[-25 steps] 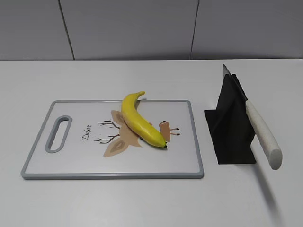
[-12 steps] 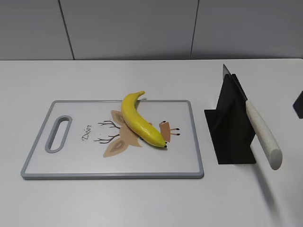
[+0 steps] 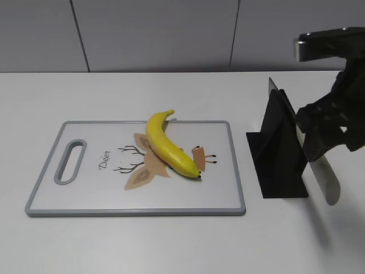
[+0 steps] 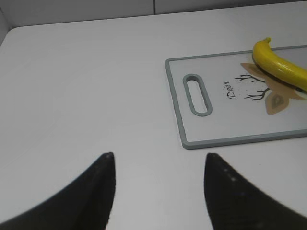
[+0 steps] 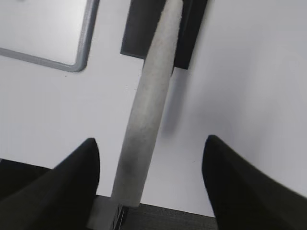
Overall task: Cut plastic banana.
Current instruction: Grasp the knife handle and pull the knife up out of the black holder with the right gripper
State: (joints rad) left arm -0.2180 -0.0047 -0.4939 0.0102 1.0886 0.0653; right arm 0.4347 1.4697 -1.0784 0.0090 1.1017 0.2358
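Note:
The yellow plastic banana (image 3: pixel 167 144) lies whole on the white cutting board (image 3: pixel 85 191), stem toward the back; it also shows in the left wrist view (image 4: pixel 280 65). A knife with a white handle (image 3: pixel 327 184) leans in a black stand (image 3: pixel 278 157). My right gripper (image 3: pixel 319 137) is open around the handle (image 5: pixel 151 93), with its fingers (image 5: pixel 151 140) apart on either side and not touching it. My left gripper (image 4: pixel 158 155) is open and empty over bare table, to the left of the board (image 4: pixel 216 140). It is out of the exterior view.
The board has a grey rim and a handle slot (image 3: pixel 71 161) at its left end. The knife blade (image 3: pixel 272 87) sticks up behind the stand. A grey wall runs along the back of the white table (image 3: pixel 171 245).
My right arm has come in from the right edge and now straddles the knife handle. The banana, board and knife have not moved.

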